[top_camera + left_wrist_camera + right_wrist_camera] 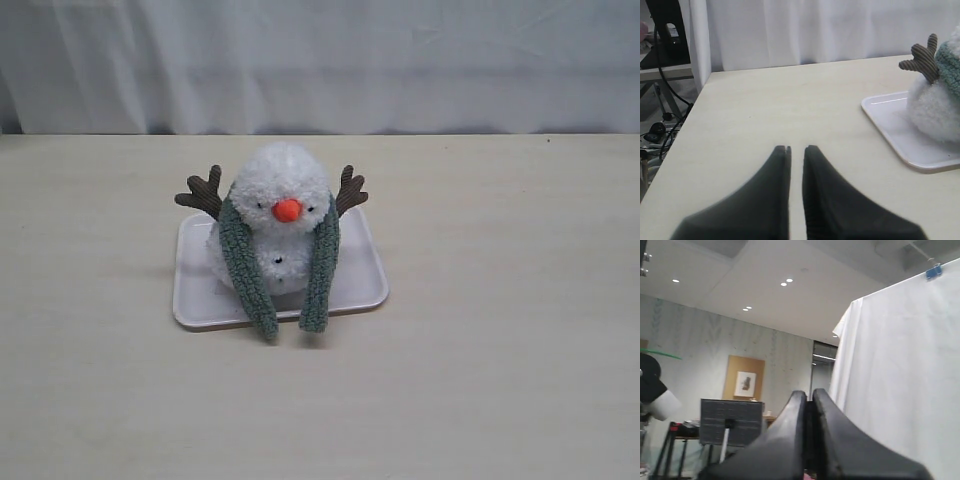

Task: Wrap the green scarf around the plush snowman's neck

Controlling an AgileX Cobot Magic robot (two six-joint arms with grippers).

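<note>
Right gripper point(809, 394) fingers point(790, 425) together; white curtain point(900, 375) beside.

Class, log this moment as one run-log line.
green scarf: around plush snowman neck, ends hanging in front | snowman: on tray | left end effector: empty, near-closed | right end effector: shut, empty

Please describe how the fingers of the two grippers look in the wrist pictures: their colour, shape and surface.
Both the left gripper and the right gripper have two matte black fingers, broad at the base and tapering to narrow tips. No markings, cables or sleeves are visible. One left finger seems faintly ribbed inside.
</note>
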